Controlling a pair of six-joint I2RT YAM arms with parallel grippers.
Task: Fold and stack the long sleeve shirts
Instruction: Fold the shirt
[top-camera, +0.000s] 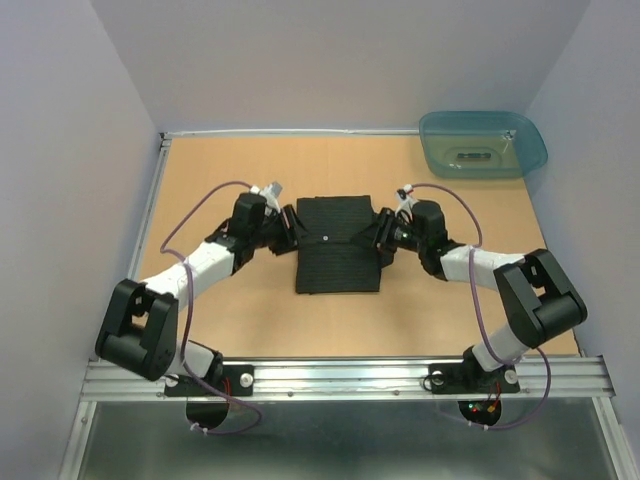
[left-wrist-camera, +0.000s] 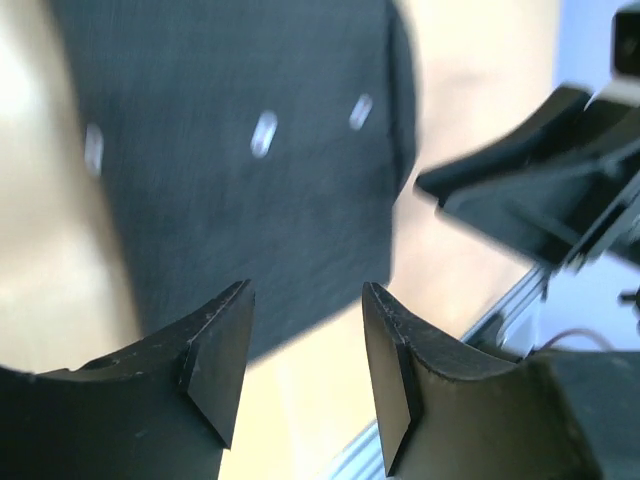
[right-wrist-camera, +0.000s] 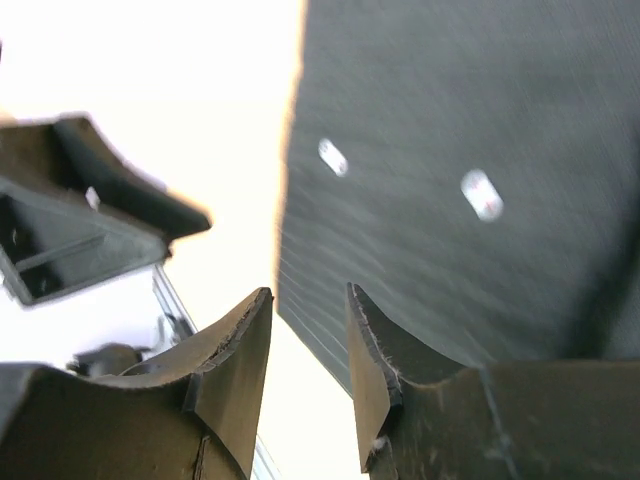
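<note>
Left gripper (left-wrist-camera: 305, 300) hovering beside shirt (top-camera: 338, 250), fingers partway open and closing, holding nothing. Right gripper (right-wrist-camera: 310, 300) hovering at shirt's opposite side, fingers narrowly parted, empty.

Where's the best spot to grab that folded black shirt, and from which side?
Probably its two side edges: the shirt lies flat as a folded rectangle, so only the edges give layers to pinch. Come in low from the left and right together; the left end effector and right end effector sit open beside those edges.
</note>
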